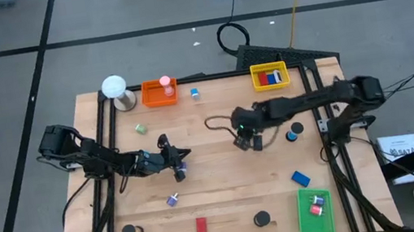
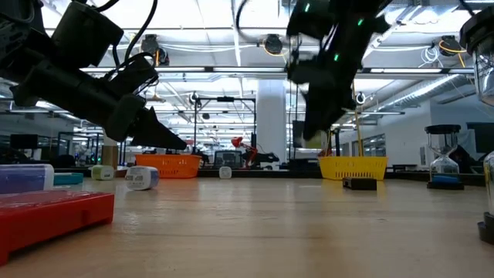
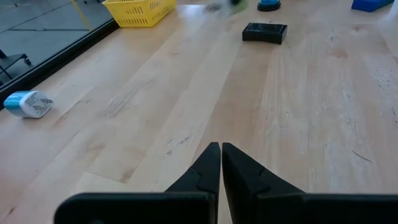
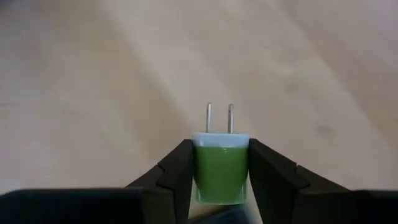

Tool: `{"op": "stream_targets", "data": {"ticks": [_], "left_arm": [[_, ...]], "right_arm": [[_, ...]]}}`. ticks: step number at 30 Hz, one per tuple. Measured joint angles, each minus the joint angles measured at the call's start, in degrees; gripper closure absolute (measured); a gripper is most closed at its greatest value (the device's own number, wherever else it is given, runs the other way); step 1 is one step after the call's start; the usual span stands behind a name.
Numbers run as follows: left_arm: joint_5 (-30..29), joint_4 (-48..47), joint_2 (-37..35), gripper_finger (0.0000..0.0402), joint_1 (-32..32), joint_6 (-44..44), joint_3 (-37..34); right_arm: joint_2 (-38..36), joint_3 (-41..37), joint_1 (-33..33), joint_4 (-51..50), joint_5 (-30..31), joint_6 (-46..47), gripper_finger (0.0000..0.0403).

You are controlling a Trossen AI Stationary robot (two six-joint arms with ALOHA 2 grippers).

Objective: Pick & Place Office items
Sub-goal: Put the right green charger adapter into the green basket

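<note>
- A small green plug adapter with a white face and two metal prongs (image 4: 221,169) is clamped between the fingers of the right pincer (image 4: 221,177), held above the middle of the pale wooden surface (image 1: 226,187); the prongs are pointed forward
- The left pincer (image 3: 221,163) is seen pressed together, empty, low over the left-centre of the surface; a black rectangular block (image 3: 265,32) is seen well ahead of it
</note>
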Motion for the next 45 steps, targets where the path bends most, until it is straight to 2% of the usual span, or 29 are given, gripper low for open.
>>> {"op": "stream_targets", "data": {"ticks": [7,14,24,33,38,45], "left_arm": [[0.0,-0.2,0.0,0.038,0.0,-0.4,0.0],[0.0,-0.2,0.0,0.038,0.0,-0.7,0.0],[0.0,-0.3,0.0,0.038,0.0,-0.7,0.0],[0.0,-0.5,0.0,0.038,0.0,-0.7,0.0],[0.0,-0.5,0.0,0.038,0.0,-0.7,0.0],[0.0,-0.6,0.0,0.038,0.0,-0.8,0.0]], "right_arm": [[-8.0,0.0,12.3,-4.3,0.8,4.0,0.0274],[-11.2,0.0,23.2,-10.6,2.6,12.3,0.0276],[-11.2,0.0,39.3,-16.5,-0.9,32.7,0.0277],[-11.2,0.0,56.2,-16.8,-0.8,57.1,0.0277],[-9.8,0.0,60.1,-19.3,-1.2,63.1,0.0277],[-8.6,-0.7,60.9,-19.9,-3.8,66.7,0.0277]]}}
